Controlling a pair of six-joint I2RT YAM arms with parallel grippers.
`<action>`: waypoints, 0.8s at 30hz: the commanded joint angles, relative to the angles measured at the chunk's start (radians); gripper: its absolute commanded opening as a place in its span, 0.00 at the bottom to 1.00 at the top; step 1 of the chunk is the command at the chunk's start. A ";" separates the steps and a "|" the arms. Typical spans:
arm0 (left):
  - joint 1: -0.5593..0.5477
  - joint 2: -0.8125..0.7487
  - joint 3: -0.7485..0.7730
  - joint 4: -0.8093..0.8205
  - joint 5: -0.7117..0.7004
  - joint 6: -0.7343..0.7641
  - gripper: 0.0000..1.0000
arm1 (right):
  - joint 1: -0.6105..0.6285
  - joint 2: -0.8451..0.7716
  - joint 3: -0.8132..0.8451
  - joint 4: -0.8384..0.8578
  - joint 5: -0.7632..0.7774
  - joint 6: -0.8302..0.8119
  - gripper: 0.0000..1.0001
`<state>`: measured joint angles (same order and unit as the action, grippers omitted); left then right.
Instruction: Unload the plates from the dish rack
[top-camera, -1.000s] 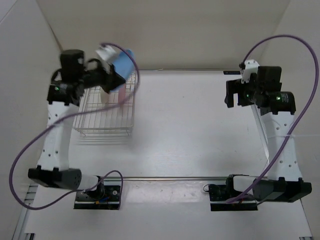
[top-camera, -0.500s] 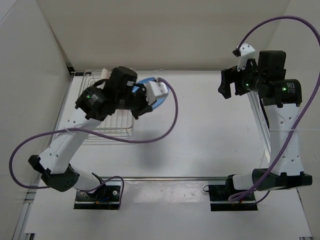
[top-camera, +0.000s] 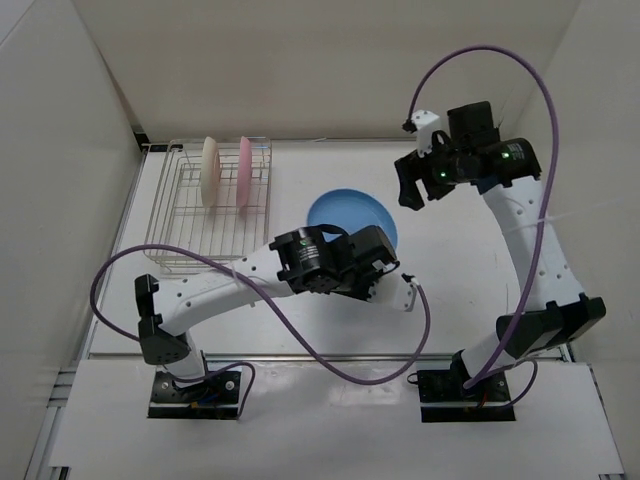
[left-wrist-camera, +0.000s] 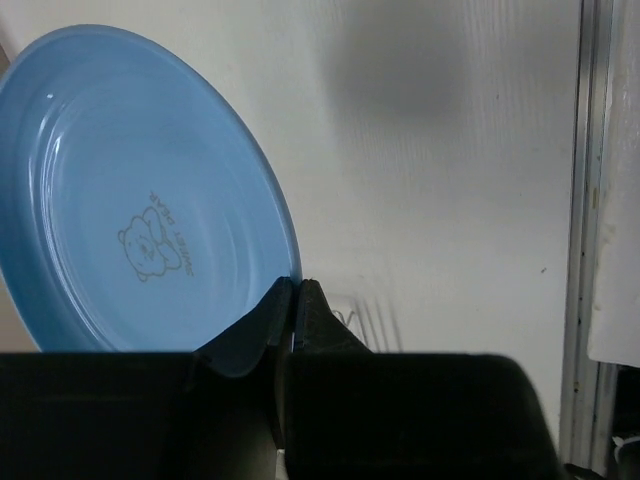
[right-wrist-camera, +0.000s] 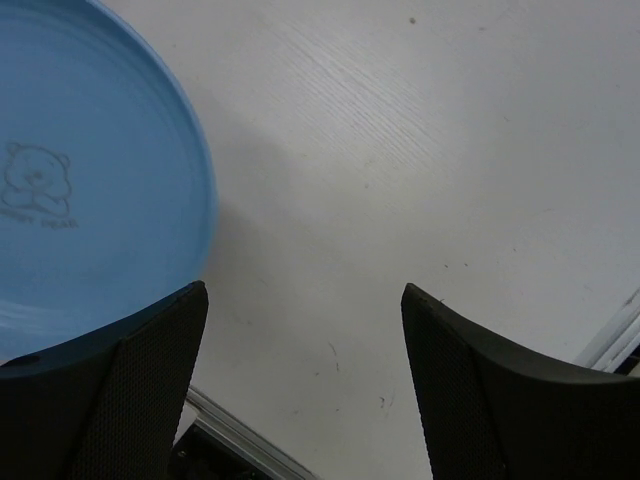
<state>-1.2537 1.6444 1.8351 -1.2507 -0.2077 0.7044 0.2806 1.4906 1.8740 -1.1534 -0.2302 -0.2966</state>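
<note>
The light blue plate is at the table's middle, face up and slightly tilted. My left gripper is shut on its near right rim. In the left wrist view the jaws pinch the rim of the plate, which bears a small bear print. The cream plate and the pink plate stand on edge at the back of the dish rack. My right gripper is open and empty, just right of the blue plate. In the right wrist view the plate lies to its left.
The rack stands at the back left of the white table. White walls close in the left, back and right. A metal rail runs along the table's near edge. The left arm's purple cable loops over the table's front middle.
My left arm has swung from above the rack to the table's middle, carrying the blue plate down with it. My right arm has moved left toward the plate.
</note>
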 joint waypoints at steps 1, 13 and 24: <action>-0.039 0.008 0.096 0.027 -0.093 0.041 0.11 | 0.072 0.039 0.008 -0.012 0.015 -0.010 0.80; -0.049 0.063 0.210 0.057 -0.084 0.041 0.11 | 0.163 0.069 -0.041 0.006 0.037 -0.010 0.49; -0.049 0.063 0.182 0.105 -0.100 0.021 0.11 | 0.163 0.051 -0.082 0.037 0.101 0.011 0.00</action>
<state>-1.3022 1.7302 2.0163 -1.2388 -0.2508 0.7094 0.4332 1.5661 1.8164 -1.1149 -0.1555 -0.2722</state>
